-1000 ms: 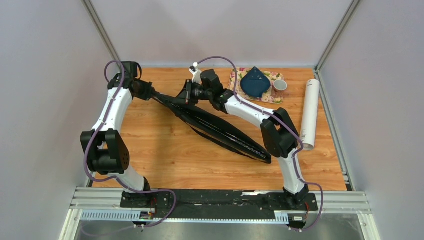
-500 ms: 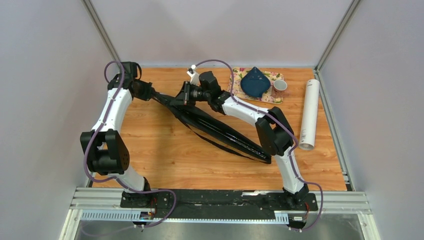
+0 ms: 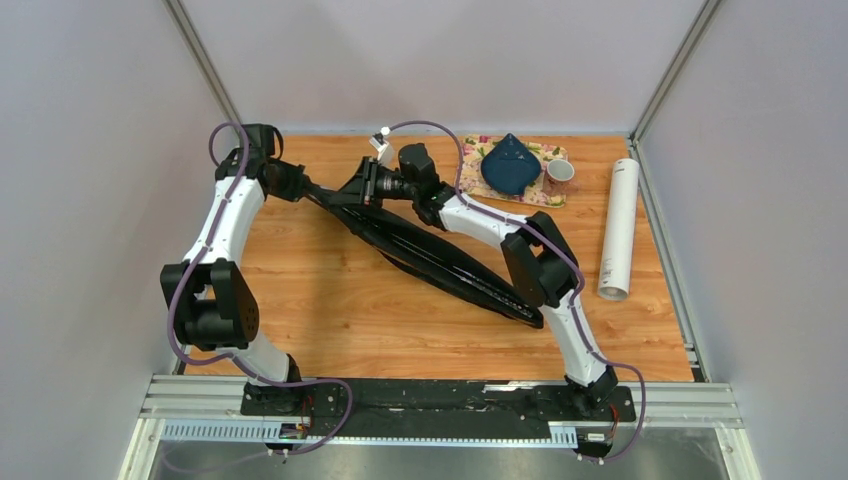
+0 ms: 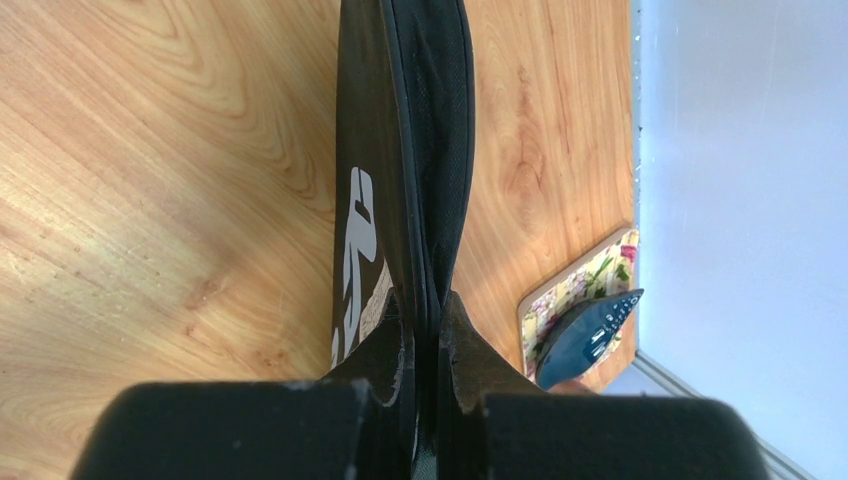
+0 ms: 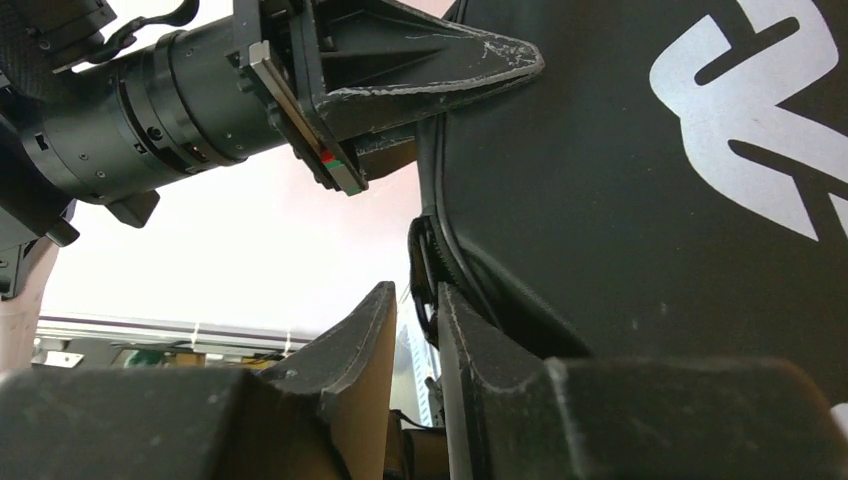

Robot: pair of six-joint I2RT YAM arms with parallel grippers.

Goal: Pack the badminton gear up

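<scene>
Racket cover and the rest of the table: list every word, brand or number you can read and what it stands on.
Racket cover, right wrist view: parts of big white letters, cropped; no whole word reads.
Racket cover, left wrist view: parts of several white letters in a row; rest hidden.
White tube, floral tray, cup: no text legible.

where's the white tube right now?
Top view: the tube lies lengthwise along the right edge of the table, just right of the cup and tray.

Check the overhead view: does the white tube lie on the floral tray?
No, the white tube lies right of the floral tray, apart from it.
</scene>
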